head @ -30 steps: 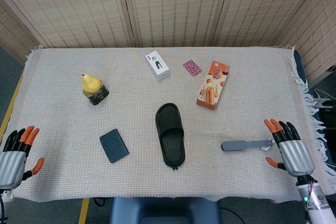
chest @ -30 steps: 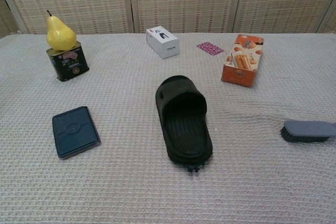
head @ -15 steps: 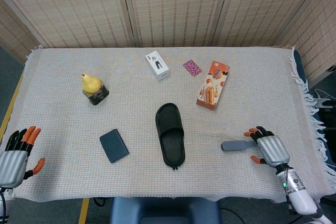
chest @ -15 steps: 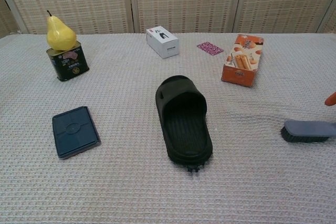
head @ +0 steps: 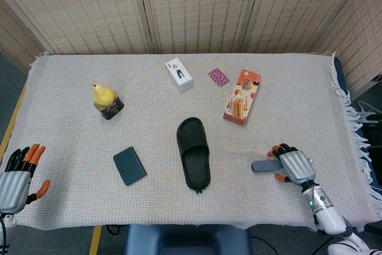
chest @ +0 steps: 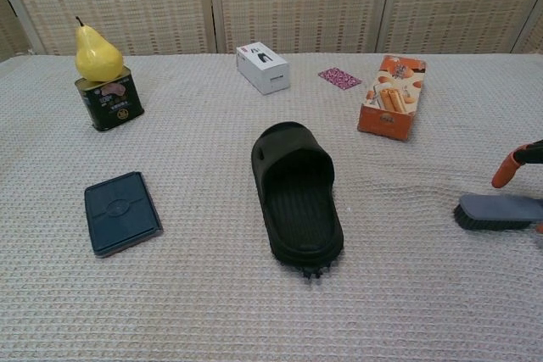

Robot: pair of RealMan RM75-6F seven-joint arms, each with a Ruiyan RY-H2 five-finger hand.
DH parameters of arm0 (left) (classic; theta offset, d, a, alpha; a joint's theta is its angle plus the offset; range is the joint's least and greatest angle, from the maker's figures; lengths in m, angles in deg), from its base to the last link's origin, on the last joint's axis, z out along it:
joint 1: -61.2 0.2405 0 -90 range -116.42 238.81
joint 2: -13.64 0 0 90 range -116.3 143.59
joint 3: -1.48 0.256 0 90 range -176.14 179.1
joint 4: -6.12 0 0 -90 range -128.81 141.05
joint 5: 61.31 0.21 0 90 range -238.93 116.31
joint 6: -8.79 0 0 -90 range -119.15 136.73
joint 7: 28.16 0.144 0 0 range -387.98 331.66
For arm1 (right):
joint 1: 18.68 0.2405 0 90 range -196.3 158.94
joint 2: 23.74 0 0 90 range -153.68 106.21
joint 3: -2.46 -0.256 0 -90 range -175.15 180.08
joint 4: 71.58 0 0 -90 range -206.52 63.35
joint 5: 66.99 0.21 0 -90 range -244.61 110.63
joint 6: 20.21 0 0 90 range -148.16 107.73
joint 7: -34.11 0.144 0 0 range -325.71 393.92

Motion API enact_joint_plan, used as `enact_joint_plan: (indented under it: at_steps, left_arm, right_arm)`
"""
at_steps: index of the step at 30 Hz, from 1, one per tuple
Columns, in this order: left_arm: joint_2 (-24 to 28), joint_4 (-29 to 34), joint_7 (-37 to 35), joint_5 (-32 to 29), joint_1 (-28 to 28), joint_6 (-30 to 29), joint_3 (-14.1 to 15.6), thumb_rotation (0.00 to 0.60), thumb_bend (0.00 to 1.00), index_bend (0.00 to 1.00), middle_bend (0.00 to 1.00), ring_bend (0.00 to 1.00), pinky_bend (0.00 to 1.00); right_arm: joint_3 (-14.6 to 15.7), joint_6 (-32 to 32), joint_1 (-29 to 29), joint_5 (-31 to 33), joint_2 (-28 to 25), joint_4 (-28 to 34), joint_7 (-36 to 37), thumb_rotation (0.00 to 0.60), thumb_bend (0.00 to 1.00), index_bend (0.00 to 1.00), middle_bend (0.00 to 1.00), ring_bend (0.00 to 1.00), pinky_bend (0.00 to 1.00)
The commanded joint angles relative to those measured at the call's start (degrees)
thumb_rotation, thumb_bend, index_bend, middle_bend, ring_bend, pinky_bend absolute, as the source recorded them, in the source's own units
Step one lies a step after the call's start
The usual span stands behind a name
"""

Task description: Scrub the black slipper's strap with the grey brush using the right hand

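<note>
The black slipper [head: 194, 153] lies mid-table, its strap [chest: 288, 146] at the far end and its heel toward me. To its right the grey brush [head: 261, 166] rests flat on the cloth, bristles down [chest: 496, 210]. My right hand [head: 292, 166] hovers over the brush handle, orange-tipped fingers [chest: 509, 168] spread on either side of it and not closed around it. The handle's far part is hidden under the hand. My left hand [head: 15, 174] holds nothing, fingers apart, at the table's front left corner.
A dark blue case [head: 129, 166] lies left of the slipper. A pear on a dark can [head: 107, 101] stands at the left. Behind the slipper are a white box [head: 179, 74], a pink card [head: 218, 77] and an orange snack box [head: 242, 96].
My right hand has moved left from beyond the brush's end and now covers its handle, fingers spread on either side of it. The brush, slipper and left hand have stayed put.
</note>
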Motion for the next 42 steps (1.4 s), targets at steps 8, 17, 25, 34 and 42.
enact_joint_plan:
  at_steps: [8,17,25,34,42]
  left_arm:
    - [0.16,-0.03,-0.19,-0.39,-0.11,0.51,0.02,0.600,0.34,0.00,0.00,0.00,0.01]
    - [0.37,0.17,-0.13,-0.82,-0.26,1.13,0.08,0.600,0.34,0.00,0.00,0.00,0.01]
    - [0.53,0.25,-0.04,-0.95,-0.20,1.14,0.11,0.600,0.34,0.00,0.00,0.00,0.01]
    - [0.58,0.49,-0.11,-0.44,-0.06,0.77,0.35,0.600,0.34,0.00,0.00,0.00,0.01]
    - [0.71,0.58,-0.49,0.23,0.07,0.38,0.59,0.600,0.34,0.00,0.00,0.00,0.01]
  right_arm:
    - [0.36,-0.59,0.57,0.89,1.76,-1.96,-0.18,0.600,0.18,0.41,0.30,0.26,0.41]
    - [0.18,-0.14,0.84,1.64,3.53,-3.55,-1.04,0.600,0.18,0.46,0.35,0.33,0.55]
    - [-0.03,0.13,1.25,2.10,5.05,-5.33,-2.10,0.600,0.26,0.55,0.42,0.43,0.67]
    - [-0.42,-0.03,1.99,2.25,4.45,-4.95,-1.42,0.600,0.41,0.61,0.47,0.49,0.72]
    - [-2.25,0.42,3.02,3.04,0.09,-0.15,-1.32,0.600,0.49,0.66,0.51,0.53,0.73]
